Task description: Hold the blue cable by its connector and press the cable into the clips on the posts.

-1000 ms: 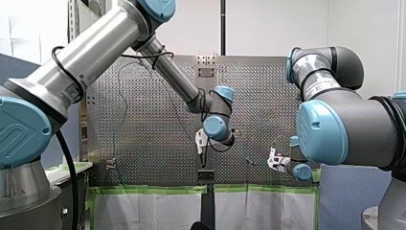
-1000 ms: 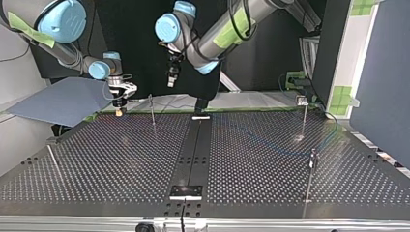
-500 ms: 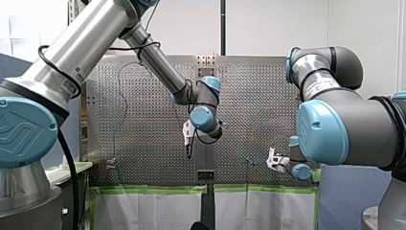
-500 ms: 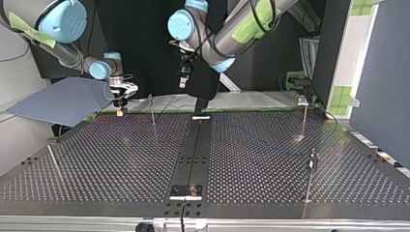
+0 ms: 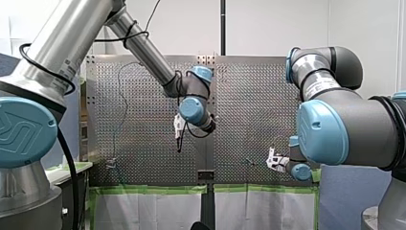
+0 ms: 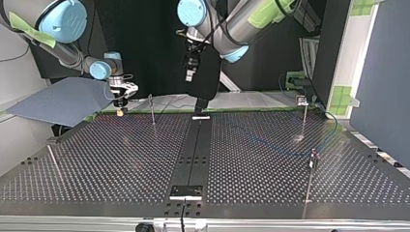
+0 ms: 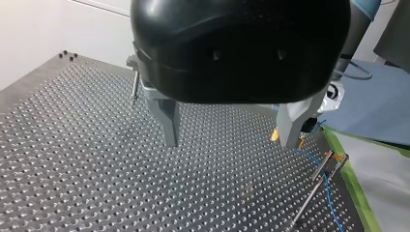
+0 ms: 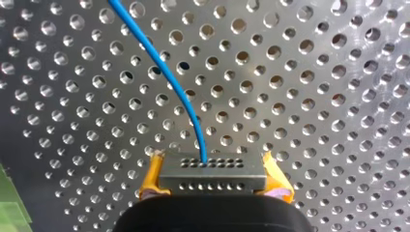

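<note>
In the right wrist view my right gripper (image 8: pixel 213 181) is shut, its yellow pads (image 8: pixel 151 178) clamping a grey connector (image 8: pixel 212 166). From it the blue cable (image 8: pixel 164 72) runs away over the perforated table (image 8: pixel 314 96). That gripper (image 6: pixel 118 110) hangs low at the top view's left, near a thin post (image 6: pixel 152 110). My left gripper (image 7: pixel 231 137) stands open and empty high above the table, its metal fingers (image 7: pixel 169 121) wide apart. Ahead of it the cable (image 7: pixel 329 195) passes a clip post (image 7: pixel 313 193). In the top view my left gripper (image 6: pixel 192 72) hangs over the far middle.
More thin posts stand at the top view's right (image 6: pixel 304 113), near right (image 6: pixel 311 169) and near left (image 6: pixel 53 164). A black strip (image 6: pixel 193 154) runs down the table's middle. A blue-grey sheet (image 6: pixel 63 99) lies beside the table behind my right gripper.
My left arm has swung toward the front view's left and risen a little, its gripper still open. My right arm and the connector have not moved.
</note>
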Motion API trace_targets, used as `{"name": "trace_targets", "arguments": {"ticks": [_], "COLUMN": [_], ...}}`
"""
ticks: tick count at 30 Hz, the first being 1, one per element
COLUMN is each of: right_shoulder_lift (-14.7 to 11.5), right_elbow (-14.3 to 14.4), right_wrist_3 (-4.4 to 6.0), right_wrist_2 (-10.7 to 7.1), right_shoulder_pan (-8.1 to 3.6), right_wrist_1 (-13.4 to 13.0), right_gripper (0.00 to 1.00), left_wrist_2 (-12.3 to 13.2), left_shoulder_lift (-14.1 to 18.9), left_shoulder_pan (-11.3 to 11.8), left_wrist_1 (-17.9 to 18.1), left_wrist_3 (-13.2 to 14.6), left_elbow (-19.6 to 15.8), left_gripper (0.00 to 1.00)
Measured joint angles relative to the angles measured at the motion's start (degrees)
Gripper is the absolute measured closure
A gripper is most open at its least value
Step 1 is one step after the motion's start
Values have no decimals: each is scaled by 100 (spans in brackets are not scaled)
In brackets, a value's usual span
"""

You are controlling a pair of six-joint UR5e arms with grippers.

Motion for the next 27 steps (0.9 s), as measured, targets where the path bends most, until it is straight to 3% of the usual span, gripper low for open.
{"name": "trace_targets", "arguments": {"ticks": [17,27], "right_shoulder_lift": [-1,-6], "right_elbow": [-1,1], "right_wrist_3": [-6,-73], "right_wrist_2": [7,1], "right_shoulder_pan": [11,-17], "right_wrist_1": [31,106], "right_gripper": [100,100], "left_wrist_2": [-9,-41], "left_shoulder_lift": [769,1268], "left_shoulder_pan": [-3,32], "left_wrist_1": [645,1144], "left_wrist_3": [58,55], "left_elbow": [-769,-1268], "left_gripper": [0,0]}}
